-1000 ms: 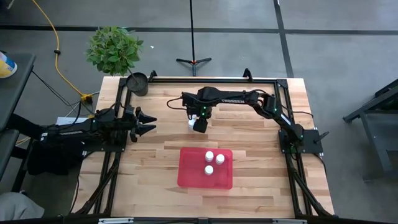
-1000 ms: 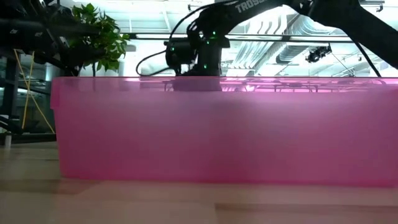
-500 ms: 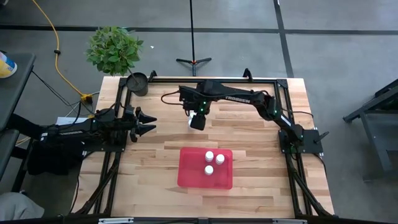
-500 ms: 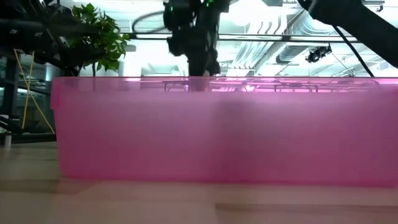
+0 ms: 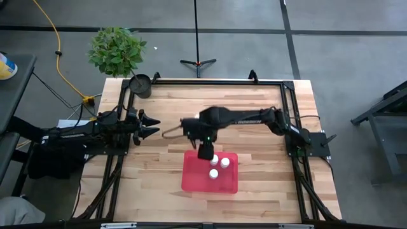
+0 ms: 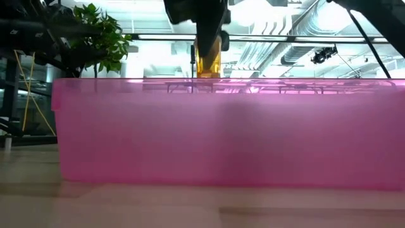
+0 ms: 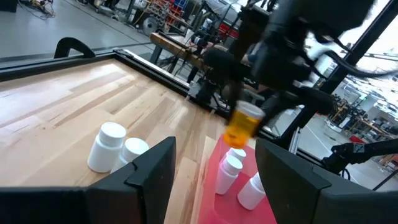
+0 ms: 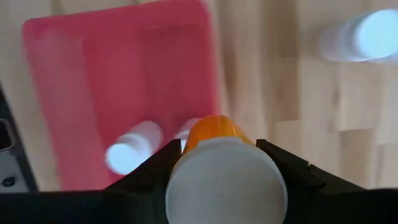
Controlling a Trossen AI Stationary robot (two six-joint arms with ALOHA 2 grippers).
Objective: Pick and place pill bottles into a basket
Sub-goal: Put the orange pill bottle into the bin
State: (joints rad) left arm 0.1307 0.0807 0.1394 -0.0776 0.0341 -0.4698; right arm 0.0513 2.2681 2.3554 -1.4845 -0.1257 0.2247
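Bottle in hand, the right gripper [image 5: 205, 151] hangs just over the far-left edge of the red basket [image 5: 194, 180], its fingers clamped on an amber pill bottle [image 7: 241, 124] with a white cap [image 8: 226, 180]. Three white pill bottles [image 5: 215, 159] already sit in the basket, and two more [image 7: 107, 146] stand close together on the table [image 5: 254, 111] outside it. The left gripper [image 5: 154, 124] waits over the table's left side, well away from the basket, its fingers standing apart with nothing between them.

The right claw [image 5: 205, 151] has carried an orange bottle [image 6: 208, 58] over the red tray [image 5: 194, 178].
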